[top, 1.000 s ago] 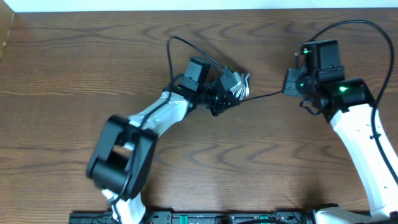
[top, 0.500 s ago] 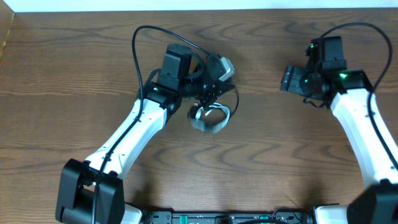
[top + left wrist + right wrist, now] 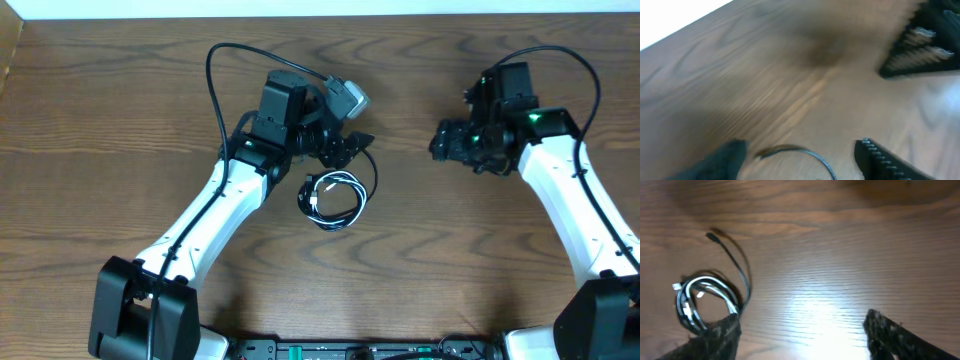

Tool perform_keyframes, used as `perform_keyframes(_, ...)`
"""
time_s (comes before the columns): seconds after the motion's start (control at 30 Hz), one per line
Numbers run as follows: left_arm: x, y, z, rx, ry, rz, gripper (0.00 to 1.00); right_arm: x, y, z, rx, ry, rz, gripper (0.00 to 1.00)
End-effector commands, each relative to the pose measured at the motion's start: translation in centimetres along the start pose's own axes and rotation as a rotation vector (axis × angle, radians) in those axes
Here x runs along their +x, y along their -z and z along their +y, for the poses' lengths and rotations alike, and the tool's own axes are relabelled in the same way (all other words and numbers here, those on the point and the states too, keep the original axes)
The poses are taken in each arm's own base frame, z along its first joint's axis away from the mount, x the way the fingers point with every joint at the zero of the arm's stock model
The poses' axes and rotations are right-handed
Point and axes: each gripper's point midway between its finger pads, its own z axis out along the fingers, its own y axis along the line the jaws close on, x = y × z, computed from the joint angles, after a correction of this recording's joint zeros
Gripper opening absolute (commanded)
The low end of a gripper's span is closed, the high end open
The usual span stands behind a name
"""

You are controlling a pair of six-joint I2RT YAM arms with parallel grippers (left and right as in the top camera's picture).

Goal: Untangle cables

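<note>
The cables point(image 3: 335, 198) lie on the table as one small coil, a black cord and a white cord looped together, with nothing holding them. My left gripper point(image 3: 348, 150) hovers open just above and behind the coil. In the left wrist view only a black arc of cable point(image 3: 812, 152) shows, low between the spread fingers of the left gripper point(image 3: 802, 145). My right gripper point(image 3: 438, 142) is open and empty to the right of the coil. The right wrist view has the coil point(image 3: 705, 300) at lower left and a black tail with a plug point(image 3: 715, 236) curving up from it, with the right gripper point(image 3: 800, 335) open.
The brown wooden table point(image 3: 120, 120) spreads to all sides. A thick black wire point(image 3: 215, 70) arcs off the left arm. A dark toothed part point(image 3: 920, 47) sits at the top right of the left wrist view.
The left jaws opened and the coil dropped out of them onto the table. The right gripper, open since it let go of the black cord, shifted a little left.
</note>
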Motion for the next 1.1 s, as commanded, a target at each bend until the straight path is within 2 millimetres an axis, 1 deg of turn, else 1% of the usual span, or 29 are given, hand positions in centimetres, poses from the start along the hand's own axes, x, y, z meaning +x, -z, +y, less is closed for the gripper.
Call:
perform_keyframes(0.0,0.0,1.5,4.3,-0.219,0.128,0.01,0.88,1.4,-1.0,1.3,-0.022,0.038,0.028,0.71)
perform_keyframes(0.1,0.2,2.4,5.7,-0.265,0.189,0.002,0.9,2.4,-2.4,1.7,0.011,0.063,0.022,0.65)
perform_keyframes(0.23,0.6,4.5,7.4,-0.311,0.266,-0.004,0.9,4.0,-4.0,2.8,0.011,0.106,0.025,0.65)
perform_keyframes(0.33,1.2,6.4,8.6,-0.348,0.335,-0.004,0.89,5.1,-5.1,4.0,-0.01,0.166,0.023,0.58)
perform_keyframes(0.4,1.8,7.5,9.3,-0.37,0.374,0.007,0.89,5.8,-5.6,4.9,-0.03,0.22,0.02,0.58)
perform_keyframes(0.43,2.2,8.0,9.4,-0.378,0.388,0.017,0.9,6.1,-5.8,5.4,-0.04,0.244,0.021,0.57)
perform_keyframes(0.5,3.0,8.6,9.5,-0.385,0.413,0.041,0.9,6.8,-6.2,6.5,-0.063,0.307,0.023,0.51)
perform_keyframes(0.57,3.6,8.7,9.1,-0.374,0.421,0.068,0.9,7.3,-6.6,7.7,-0.087,0.39,0.024,0.49)
perform_keyframes(0.63,4.1,8.5,8.3,-0.333,0.385,0.101,0.9,7.9,-7.1,8.8,-0.115,0.479,0.027,0.47)
perform_keyframes(0.77,5.1,8.4,7.6,-0.314,0.396,0.143,0.9,8.6,-8.3,9.7,-0.124,0.54,0.035,0.42)
perform_keyframes(0.83,5.3,8.4,7.4,-0.312,0.412,0.151,0.9,8.9,-8.9,9.9,-0.129,0.545,0.051,0.43)
perform_keyframes(0.9,5.5,8.5,7.4,-0.319,0.438,0.155,0.9,9.6,-9.4,10.2,-0.149,0.573,0.074,0.47)
perform_keyframes(1.07,7.1,9.5,8.7,-0.444,0.542,0.198,0.9,10.5,-10.8,10.7,-0.17,0.658,0.098,0.42)
